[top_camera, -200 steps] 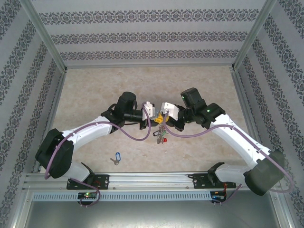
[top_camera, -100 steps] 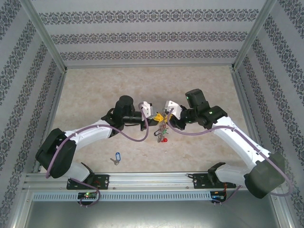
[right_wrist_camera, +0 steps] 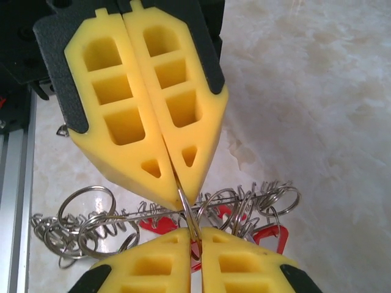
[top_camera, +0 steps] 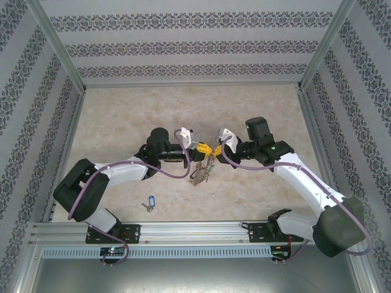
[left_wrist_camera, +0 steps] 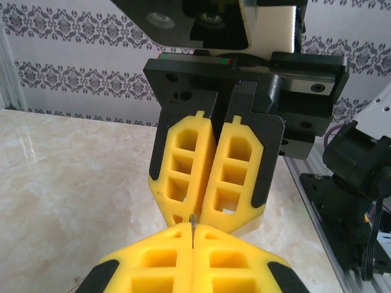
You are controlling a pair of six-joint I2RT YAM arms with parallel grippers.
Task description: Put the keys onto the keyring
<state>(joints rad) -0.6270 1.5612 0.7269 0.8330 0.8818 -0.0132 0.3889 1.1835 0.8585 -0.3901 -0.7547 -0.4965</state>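
Note:
The keyring (right_wrist_camera: 256,196), a thin grey wire ring strung with many small metal loops, hangs above the table between both grippers. My left gripper (left_wrist_camera: 192,231) is shut on its thin metal edge. My right gripper (right_wrist_camera: 195,235) is slightly open around the ring wire from the opposite side, its tips nearly touching the left gripper's fingers (right_wrist_camera: 146,110). Red tags (right_wrist_camera: 156,224) hang under the ring. In the top view the left gripper (top_camera: 200,148) and right gripper (top_camera: 215,149) meet over the dangling keyring (top_camera: 201,170). A key with a blue tag (top_camera: 149,202) lies on the table near the front.
The marble-patterned table (top_camera: 122,116) is walled by patterned panels on three sides. An aluminium rail (top_camera: 183,231) with the arm bases runs along the near edge. Purple cables loop under both forearms.
Both grippers have turned slightly but still meet at the keyring. The hanging key cluster has swung left, and the red tag below it has left the top view.

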